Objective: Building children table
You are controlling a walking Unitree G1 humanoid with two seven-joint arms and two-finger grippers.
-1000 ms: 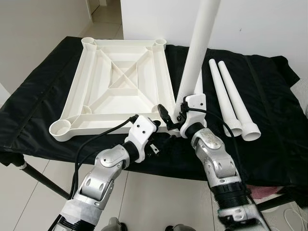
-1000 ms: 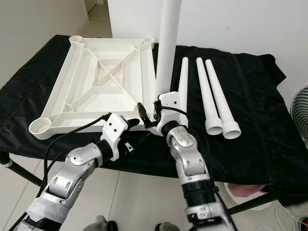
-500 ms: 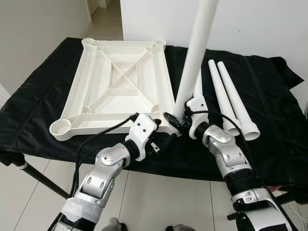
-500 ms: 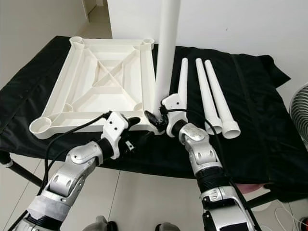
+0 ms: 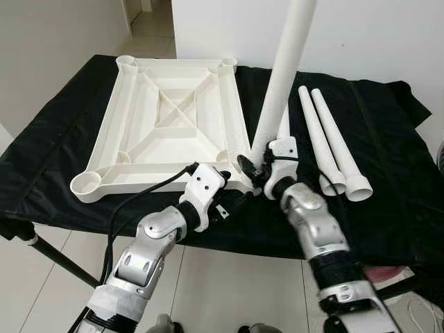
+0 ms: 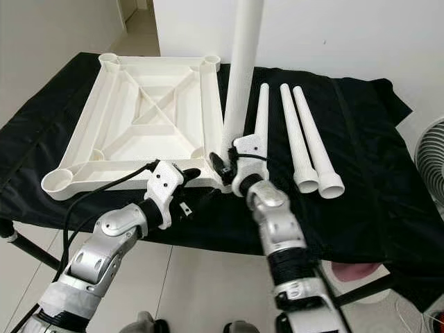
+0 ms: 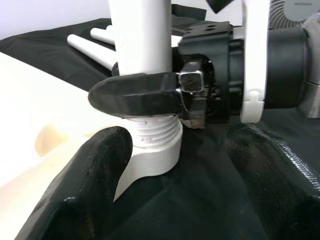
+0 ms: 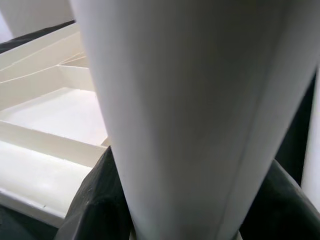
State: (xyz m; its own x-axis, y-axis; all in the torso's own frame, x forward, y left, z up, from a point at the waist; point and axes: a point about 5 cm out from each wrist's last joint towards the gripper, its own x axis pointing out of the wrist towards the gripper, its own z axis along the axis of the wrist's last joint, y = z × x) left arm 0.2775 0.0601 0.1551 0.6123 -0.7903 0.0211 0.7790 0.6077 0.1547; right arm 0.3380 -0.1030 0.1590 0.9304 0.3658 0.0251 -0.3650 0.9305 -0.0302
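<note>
Left wrist view: right gripper [image 7: 150, 95] is clamping upright table leg [image 5: 281, 83] in tabletop [image 5: 166, 125] corner socket, left gripper [image 7: 170, 175] is sitting open beside it.

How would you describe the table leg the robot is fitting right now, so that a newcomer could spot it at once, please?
On the black cloth lies an upturned white plastic tabletop. At its near right corner, the right gripper grips a white leg. It alone stands upright; the other white legs lie flat.

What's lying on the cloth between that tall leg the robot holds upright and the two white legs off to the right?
One more white leg lies flat between the upright leg and the pair of legs, seen in the right eye view.
</note>
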